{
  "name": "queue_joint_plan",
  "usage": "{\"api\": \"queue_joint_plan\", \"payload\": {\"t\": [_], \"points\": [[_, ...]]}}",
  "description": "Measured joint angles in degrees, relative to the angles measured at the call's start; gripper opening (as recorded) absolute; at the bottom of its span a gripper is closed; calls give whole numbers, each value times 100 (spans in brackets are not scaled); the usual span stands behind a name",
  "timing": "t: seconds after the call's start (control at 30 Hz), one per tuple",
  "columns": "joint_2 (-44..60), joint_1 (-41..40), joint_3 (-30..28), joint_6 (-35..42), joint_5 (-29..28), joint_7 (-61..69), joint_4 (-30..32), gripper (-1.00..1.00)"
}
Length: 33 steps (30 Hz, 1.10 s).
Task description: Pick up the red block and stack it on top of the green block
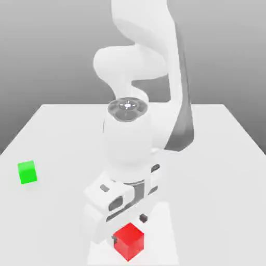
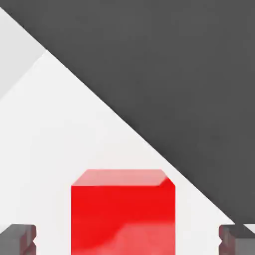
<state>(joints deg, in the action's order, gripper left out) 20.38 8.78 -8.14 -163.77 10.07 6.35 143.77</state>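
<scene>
One white Franka arm (image 1: 140, 104) is bent low over the white table (image 1: 223, 156), its hand right down near the table's front edge in the exterior view. Two blocks on the table, one of each colour. The red block (image 1: 129, 241) sits on the tabletop directly beneath the hand, near the front edge. The gripper (image 1: 128, 227) is spread wide, grasping nothing: in the hand view the two dark fingertips (image 2: 18, 239) stand out to either side of the red block (image 2: 123, 211), each with a clear strip of white table between it and the cube's faces, so no contact on either side. The one green block (image 1: 27, 172) rests alone well off toward the exterior view's left, far apart from the red one and from the arm.
</scene>
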Motion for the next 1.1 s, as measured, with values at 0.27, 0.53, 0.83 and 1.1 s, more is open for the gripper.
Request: {"api": "queue_joint_plan", "payload": {"t": [0.27,0.53,0.83,1.1], "points": [[-151,42,-59,132,-90,-64,24,-100],[-1467,-288,-786,1022,-1005,219,323,-100],[-2395,-2042,-1644,1311,-1881,2134,768,-100],[-2842,-2957,-2673,1313,-2215,4156,1244,-100]]}}
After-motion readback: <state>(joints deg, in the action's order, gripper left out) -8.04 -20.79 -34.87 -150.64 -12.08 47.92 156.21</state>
